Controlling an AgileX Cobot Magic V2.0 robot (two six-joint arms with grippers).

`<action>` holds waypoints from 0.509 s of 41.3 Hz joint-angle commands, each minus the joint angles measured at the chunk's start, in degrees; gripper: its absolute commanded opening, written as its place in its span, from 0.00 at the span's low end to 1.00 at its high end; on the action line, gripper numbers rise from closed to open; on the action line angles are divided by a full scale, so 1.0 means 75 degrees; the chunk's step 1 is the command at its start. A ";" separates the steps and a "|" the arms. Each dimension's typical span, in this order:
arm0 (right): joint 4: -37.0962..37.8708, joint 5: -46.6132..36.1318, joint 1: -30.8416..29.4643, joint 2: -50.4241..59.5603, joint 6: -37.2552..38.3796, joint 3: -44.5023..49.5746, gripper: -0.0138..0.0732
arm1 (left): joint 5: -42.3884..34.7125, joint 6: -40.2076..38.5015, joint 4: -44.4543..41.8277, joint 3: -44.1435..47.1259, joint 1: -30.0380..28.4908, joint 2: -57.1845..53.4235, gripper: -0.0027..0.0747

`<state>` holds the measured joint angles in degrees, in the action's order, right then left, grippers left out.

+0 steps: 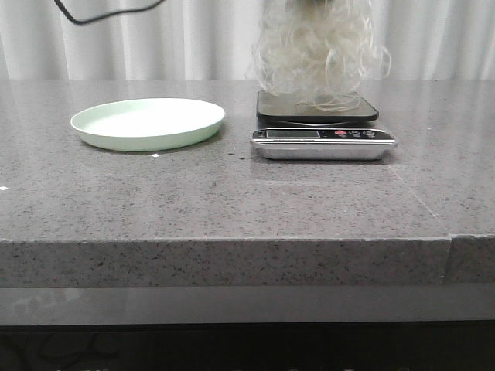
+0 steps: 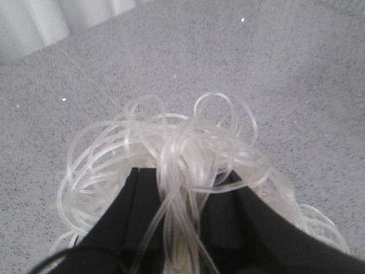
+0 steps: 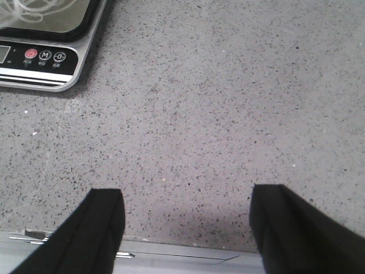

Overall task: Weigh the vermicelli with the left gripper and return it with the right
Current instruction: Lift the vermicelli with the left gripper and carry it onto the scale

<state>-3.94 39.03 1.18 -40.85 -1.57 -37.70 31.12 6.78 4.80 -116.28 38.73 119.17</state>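
Note:
The vermicelli (image 1: 321,50) is a fluffy mound of curly white strands hanging over the scale (image 1: 323,143), its lowest loops touching the dark weighing pan (image 1: 282,108). My left gripper (image 2: 188,182) is shut on the vermicelli (image 2: 182,145); strands run between its black fingers (image 2: 137,205). In the front view the gripper itself is above the frame. The pale green plate (image 1: 147,122) stands empty to the left of the scale. My right gripper (image 3: 185,220) is open and empty over bare counter near the front edge, the scale (image 3: 40,57) to its far left.
The grey speckled counter (image 1: 232,193) runs the full width, with its front edge near me. White curtains hang behind. A black cable loops at the top left of the front view.

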 commanded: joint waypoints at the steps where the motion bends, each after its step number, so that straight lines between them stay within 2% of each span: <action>1: 0.0013 -0.0368 -0.0037 -0.0038 -0.0055 -0.0189 0.81 | -0.0789 -0.0012 0.0073 -0.0350 0.0057 -0.0380 0.30; 8: 0.0013 -0.0368 -0.0037 -0.0038 -0.0055 -0.0189 0.81 | -0.0651 -0.0012 0.0073 -0.0350 0.0057 -0.0207 0.60; 10: 0.0013 -0.0368 -0.0037 -0.0038 -0.0055 -0.0189 0.81 | -0.0610 -0.0012 0.0092 -0.0350 0.0057 -0.0207 0.64; 21: 0.0013 -0.0417 -0.0037 -0.0038 -0.0055 -0.0189 0.81 | -0.0031 -0.0012 0.0061 -0.0350 0.0057 -0.0896 0.64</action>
<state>-3.94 39.24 1.18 -40.85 -1.57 -37.70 32.97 6.78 4.80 -116.72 38.73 119.02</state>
